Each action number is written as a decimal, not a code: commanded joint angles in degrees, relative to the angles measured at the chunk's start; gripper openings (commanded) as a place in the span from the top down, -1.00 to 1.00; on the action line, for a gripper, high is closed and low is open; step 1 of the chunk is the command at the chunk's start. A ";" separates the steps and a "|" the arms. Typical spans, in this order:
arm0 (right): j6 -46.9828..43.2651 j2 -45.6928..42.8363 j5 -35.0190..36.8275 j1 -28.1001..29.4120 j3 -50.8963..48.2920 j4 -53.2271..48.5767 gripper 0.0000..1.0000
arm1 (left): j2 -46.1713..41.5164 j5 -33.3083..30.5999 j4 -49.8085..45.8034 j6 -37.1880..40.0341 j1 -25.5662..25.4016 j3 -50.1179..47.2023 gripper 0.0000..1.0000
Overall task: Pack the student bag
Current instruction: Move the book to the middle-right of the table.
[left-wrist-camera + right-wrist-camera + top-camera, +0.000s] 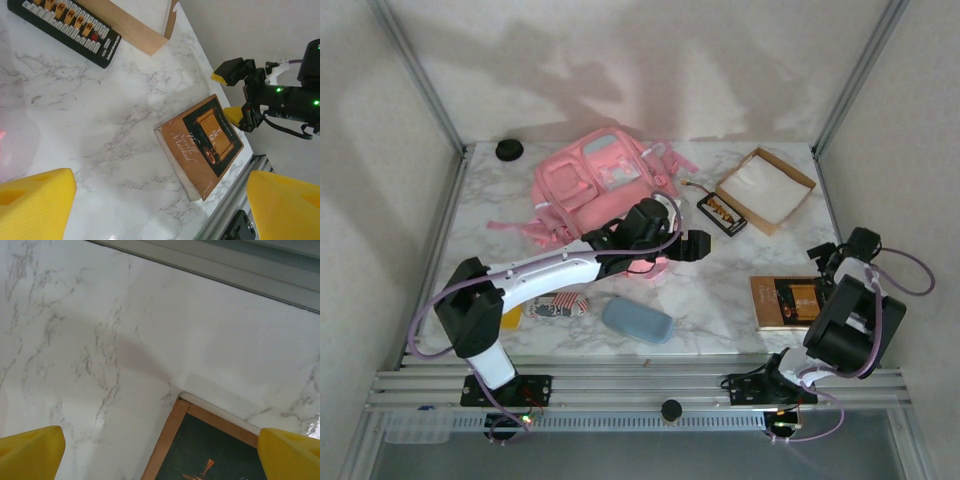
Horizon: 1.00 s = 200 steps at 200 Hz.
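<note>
Looks like a robot lab cell; marble-look table (720, 280) boxed in by plain white walls (370, 200) and aluminium posts (418, 75), left arm (550, 272) and right arm (845, 320) bolted to a slotted rail (640, 385) up front; purple cables (415, 335) looping loose

The table (720, 285) is smooth, white marble-look, faintly shiny. At eleven o'clock the student bag (582, 185) is soft pink cloth — matt and rumpled. The box (142, 32) at one o'clock is plain brown cardboard; the book (200, 145) at four o'clock has a matt paper cover. The pads (35, 205) of the left gripper (162, 200) look finely ribbed — yellow, matt.
</note>
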 commanded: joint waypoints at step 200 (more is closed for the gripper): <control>-0.12 -18.66 -5.96 -2.85 -4.96 -12.60 -0.97 | 4.78 -0.63 8.46 -14.00 -3.52 0.54 -0.79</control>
